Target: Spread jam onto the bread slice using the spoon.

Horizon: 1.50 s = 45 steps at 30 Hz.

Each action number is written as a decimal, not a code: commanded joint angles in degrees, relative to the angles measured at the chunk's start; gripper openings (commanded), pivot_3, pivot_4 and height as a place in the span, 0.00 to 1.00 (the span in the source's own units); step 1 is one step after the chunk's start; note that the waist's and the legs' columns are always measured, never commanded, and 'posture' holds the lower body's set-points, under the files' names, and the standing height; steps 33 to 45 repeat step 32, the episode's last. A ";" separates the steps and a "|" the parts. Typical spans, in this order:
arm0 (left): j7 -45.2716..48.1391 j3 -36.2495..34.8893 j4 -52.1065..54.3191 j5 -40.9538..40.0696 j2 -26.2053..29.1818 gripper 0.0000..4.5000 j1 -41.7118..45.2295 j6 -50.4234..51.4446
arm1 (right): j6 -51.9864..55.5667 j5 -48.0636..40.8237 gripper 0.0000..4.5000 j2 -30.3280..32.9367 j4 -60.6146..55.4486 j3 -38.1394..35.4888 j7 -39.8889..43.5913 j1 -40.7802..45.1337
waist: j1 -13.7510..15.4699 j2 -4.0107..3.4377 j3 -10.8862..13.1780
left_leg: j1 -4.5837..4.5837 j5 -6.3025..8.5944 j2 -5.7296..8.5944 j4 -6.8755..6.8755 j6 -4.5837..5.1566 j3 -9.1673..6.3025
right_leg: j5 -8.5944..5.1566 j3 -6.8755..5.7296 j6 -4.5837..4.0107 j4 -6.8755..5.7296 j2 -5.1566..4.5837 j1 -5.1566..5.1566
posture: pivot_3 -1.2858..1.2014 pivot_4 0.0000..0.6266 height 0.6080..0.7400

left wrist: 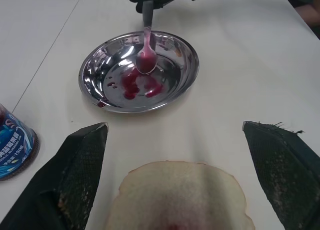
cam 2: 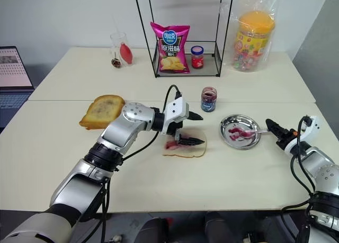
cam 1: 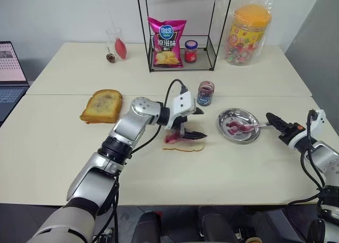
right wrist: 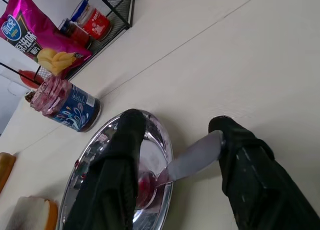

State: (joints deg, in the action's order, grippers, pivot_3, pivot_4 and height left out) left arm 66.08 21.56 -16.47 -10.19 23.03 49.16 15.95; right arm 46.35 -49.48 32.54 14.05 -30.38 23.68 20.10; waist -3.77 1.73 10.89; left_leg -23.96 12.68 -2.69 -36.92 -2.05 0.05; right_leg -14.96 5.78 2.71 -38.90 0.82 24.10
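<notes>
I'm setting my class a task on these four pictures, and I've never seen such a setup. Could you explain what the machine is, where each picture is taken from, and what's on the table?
It is a humanoid robot with two arms, each ending in a black two-fingered hand. Two pictures come from cameras in its head, looking down over the table. The other two come from a camera on each wrist. On the table lie a bread slice smeared with jam, a browner toast, a jam jar and a metal dish. The left hand hovers open over the bread slice. The spoon rests with its bowl in the dish. The right hand has its fingers apart on either side of the handle, so nothing looks gripped.
</notes>
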 commanded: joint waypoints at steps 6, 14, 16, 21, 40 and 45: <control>-0.35 -3.01 2.15 0.15 0.83 1.00 -0.01 0.12 | -4.73 5.57 0.97 2.77 3.80 1.14 3.32 3.49 | 0.06 0.00 0.00 | 0.01 0.00 0.00 -0.01 0.00 0.00 | 0.00 -0.01 0.00 -0.01 0.00 0.00 | 0.52 0.24 1.00; -3.67 -7.74 -1.56 0.04 2.04 1.00 2.23 0.10 | -10.38 12.17 0.99 7.41 7.46 2.27 4.81 5.86 | 0.21 -0.01 0.00 | 0.01 0.00 0.00 -0.02 0.00 0.00 | 0.01 -0.01 0.00 -0.02 0.00 0.00 | 0.52 0.24 1.00; -4.52 -11.11 -3.61 -0.90 4.19 1.00 3.91 1.65 | -11.28 14.27 0.99 10.61 3.90 5.11 8.50 5.96 | 0.15 -0.01 0.01 | 0.01 0.00 0.00 -0.02 0.00 0.03 | 0.01 0.01 0.00 -0.03 0.00 0.01 | 0.52 0.24 1.00; -1.23 -16.75 -3.36 -2.28 15.32 1.00 1.85 6.01 | -6.37 12.41 0.99 18.91 -10.91 12.96 22.08 4.97 | -1.23 -0.13 0.06 | 0.05 0.00 -0.03 0.04 0.00 -0.04 | 0.00 0.01 0.01 -0.09 0.07 0.06 | 0.52 0.24 1.00; 6.81 -29.04 14.08 -12.06 34.49 1.00 -20.56 19.71 | -1.38 10.58 0.99 28.86 -25.17 19.85 37.89 -1.82 | 0.46 -0.05 0.10 | -0.13 0.02 -0.01 -0.07 0.00 -0.09 | -0.11 -0.25 -0.10 0.02 -0.17 0.06 | 0.52 0.24 1.00; 6.81 -29.04 14.08 -12.06 34.49 1.00 -20.56 19.71 | -1.38 10.58 0.99 28.86 -25.17 19.85 37.89 -1.82 | 0.46 -0.05 0.10 | -0.13 0.02 -0.01 -0.07 0.00 -0.09 | -0.11 -0.25 -0.10 0.02 -0.17 0.06 | 0.52 0.24 1.00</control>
